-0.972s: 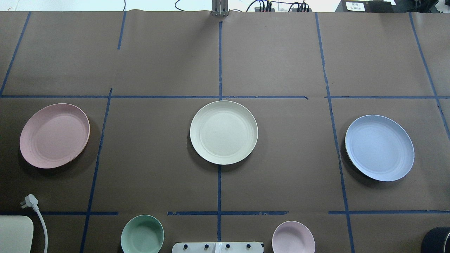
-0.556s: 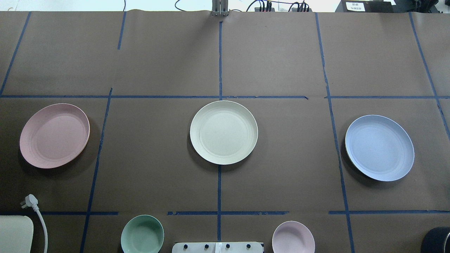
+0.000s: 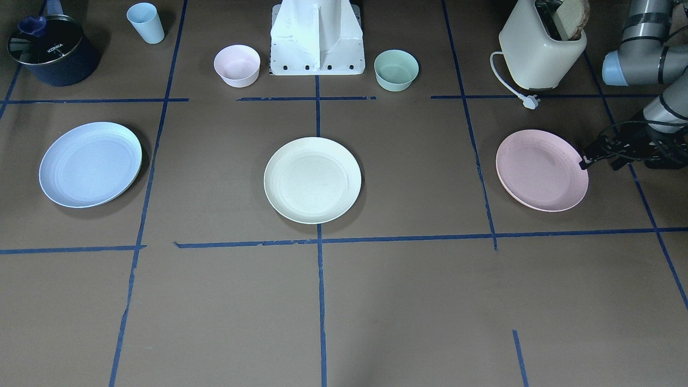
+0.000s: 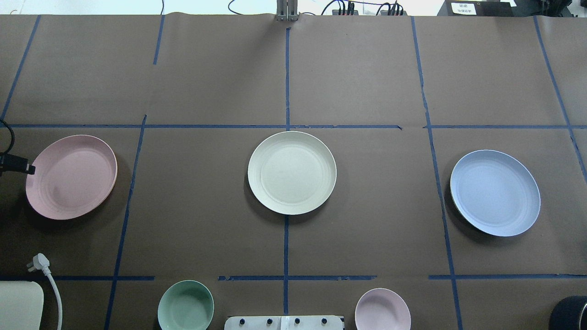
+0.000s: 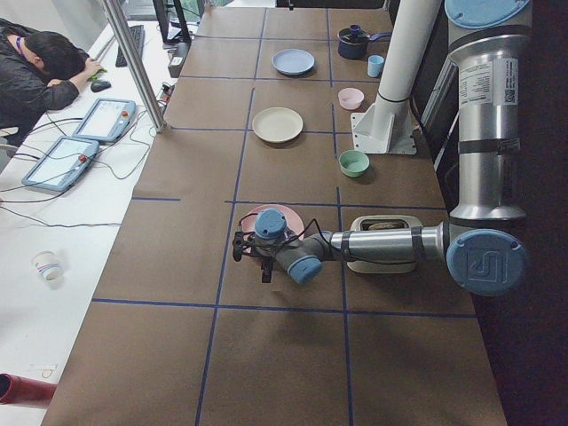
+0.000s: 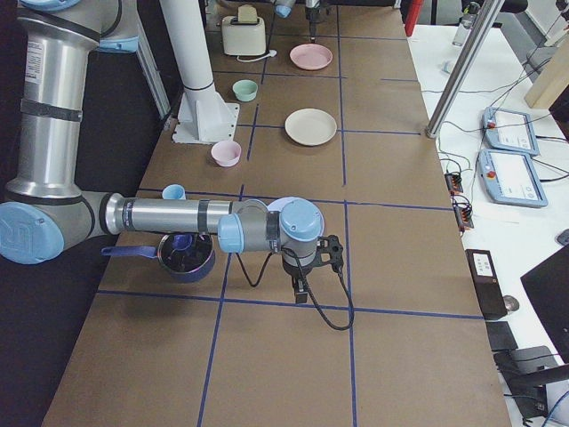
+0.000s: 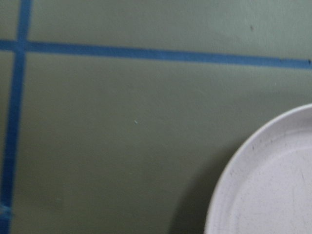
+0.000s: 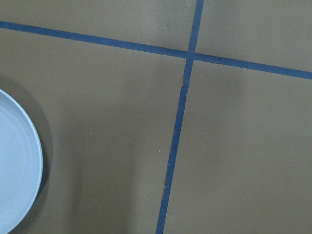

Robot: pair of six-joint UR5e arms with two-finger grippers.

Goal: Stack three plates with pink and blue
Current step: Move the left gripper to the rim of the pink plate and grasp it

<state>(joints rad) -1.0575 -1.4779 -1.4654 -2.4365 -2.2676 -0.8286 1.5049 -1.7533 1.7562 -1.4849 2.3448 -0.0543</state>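
Observation:
Three plates lie apart in a row on the brown table: the pink plate (image 4: 71, 176) on my left, the cream plate (image 4: 291, 172) in the middle, the blue plate (image 4: 495, 192) on my right. My left gripper (image 3: 599, 160) hangs empty just outside the pink plate (image 3: 541, 169), fingers apart; one fingertip (image 4: 28, 168) reaches the rim. The left wrist view shows the pink rim (image 7: 273, 180). My right gripper (image 6: 316, 267) hovers beside the blue plate (image 8: 14, 170); it is open.
Near the robot base (image 3: 317, 40) stand a small pink bowl (image 3: 237, 64) and a green bowl (image 3: 396, 69). A toaster (image 3: 540, 51) with its loose plug (image 3: 529, 101), a blue cup (image 3: 145, 22) and a dark pot (image 3: 51, 51) stand along that edge.
My left gripper has come into the overhead view at the left edge, up to the pink plate's rim. The plates have not moved.

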